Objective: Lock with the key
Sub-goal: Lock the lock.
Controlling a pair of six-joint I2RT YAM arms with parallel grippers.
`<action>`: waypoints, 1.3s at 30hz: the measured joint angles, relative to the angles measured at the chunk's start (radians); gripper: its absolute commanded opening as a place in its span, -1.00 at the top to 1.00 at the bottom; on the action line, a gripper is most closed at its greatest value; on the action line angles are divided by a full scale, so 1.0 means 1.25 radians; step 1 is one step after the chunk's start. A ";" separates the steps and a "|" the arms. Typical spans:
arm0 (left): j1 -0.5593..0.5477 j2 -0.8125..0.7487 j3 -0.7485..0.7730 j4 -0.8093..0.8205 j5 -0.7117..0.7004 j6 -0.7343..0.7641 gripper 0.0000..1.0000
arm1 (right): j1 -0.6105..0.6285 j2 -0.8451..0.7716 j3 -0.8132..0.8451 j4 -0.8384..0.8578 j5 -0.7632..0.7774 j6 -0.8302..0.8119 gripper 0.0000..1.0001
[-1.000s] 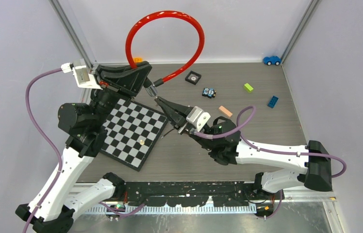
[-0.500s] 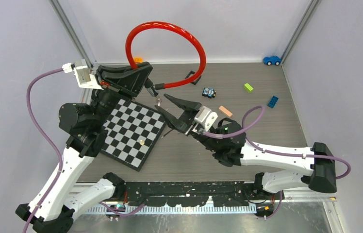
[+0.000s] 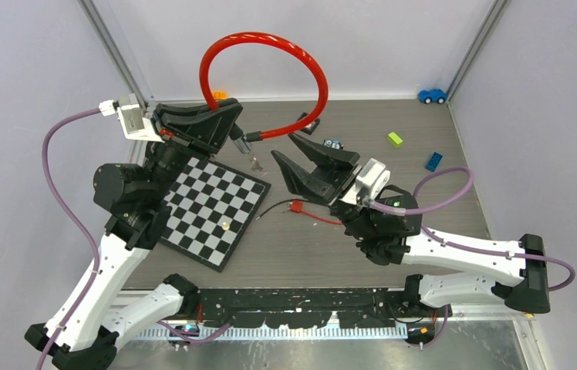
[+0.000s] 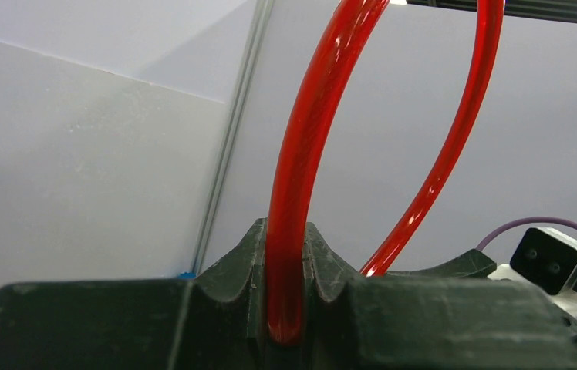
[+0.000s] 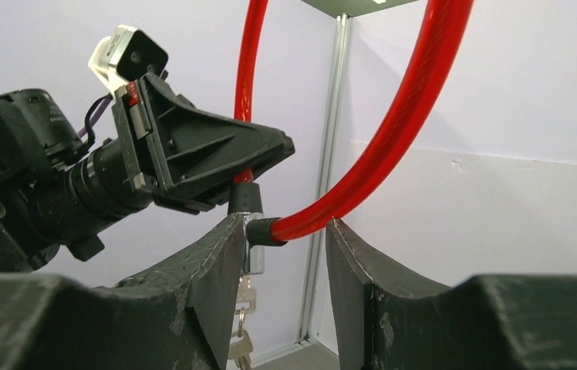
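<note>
A red cable lock [image 3: 318,73] arcs high over the back of the table. My left gripper [image 3: 227,127] is shut on the cable [image 4: 285,293] just above the black collar and chrome lock body [image 5: 253,248]. The cable's other end is plugged into that body. The key [image 5: 248,297] sticks in the underside of the body, and a second key hangs below it on a ring [image 3: 256,163]. My right gripper [image 3: 285,148] stands open to the right of the lock, holding nothing. In the right wrist view the right gripper [image 5: 285,235] frames the lock body and the cable end without gripping.
A chessboard [image 3: 208,204] lies under the left arm. A small red part with wires [image 3: 298,206] lies below the right gripper. A green brick [image 3: 395,139], a blue brick [image 3: 433,160] and a blue toy car [image 3: 431,95] sit at the back right.
My right gripper opened, let go of the key and drew back to the right. The keys now hang free from the lock. The left gripper kept its hold.
</note>
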 measured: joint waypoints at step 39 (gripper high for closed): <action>0.000 -0.012 -0.002 0.000 -0.006 0.000 1.00 | -0.111 0.038 0.081 -0.016 -0.024 0.341 0.98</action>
